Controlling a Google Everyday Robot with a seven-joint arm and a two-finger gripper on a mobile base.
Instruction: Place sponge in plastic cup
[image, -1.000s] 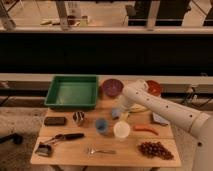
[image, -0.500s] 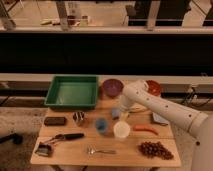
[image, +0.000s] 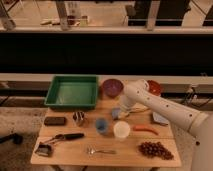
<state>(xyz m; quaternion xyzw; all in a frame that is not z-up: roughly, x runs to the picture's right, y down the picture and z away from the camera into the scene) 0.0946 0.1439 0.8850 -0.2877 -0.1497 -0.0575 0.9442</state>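
Observation:
The sponge (image: 116, 114), a small light blue-grey pad, is at the middle of the wooden table (image: 70, 152), right at the tip of my gripper (image: 120, 111). The white arm reaches in from the right and bends down onto it. I cannot tell whether the sponge rests on the table or is lifted. The plastic cup (image: 101, 125), short and blue, stands upright just left of and nearer than the sponge. The wider white cup (image: 121, 130) stands to its right, in front of the gripper.
A green tray (image: 72, 92) is at the back left, with a purple bowl (image: 112, 87) and a red bowl (image: 154, 88) behind the arm. A metal cup (image: 78, 118), dark bar (image: 55, 120), brush (image: 60, 139), utensil (image: 97, 150), carrot (image: 145, 129), grapes (image: 154, 150) and flat grey-blue piece (image: 160, 118) also lie around.
The arm and gripper have barely moved; the sponge stays at the gripper's tip. Nothing else on the table has shifted.

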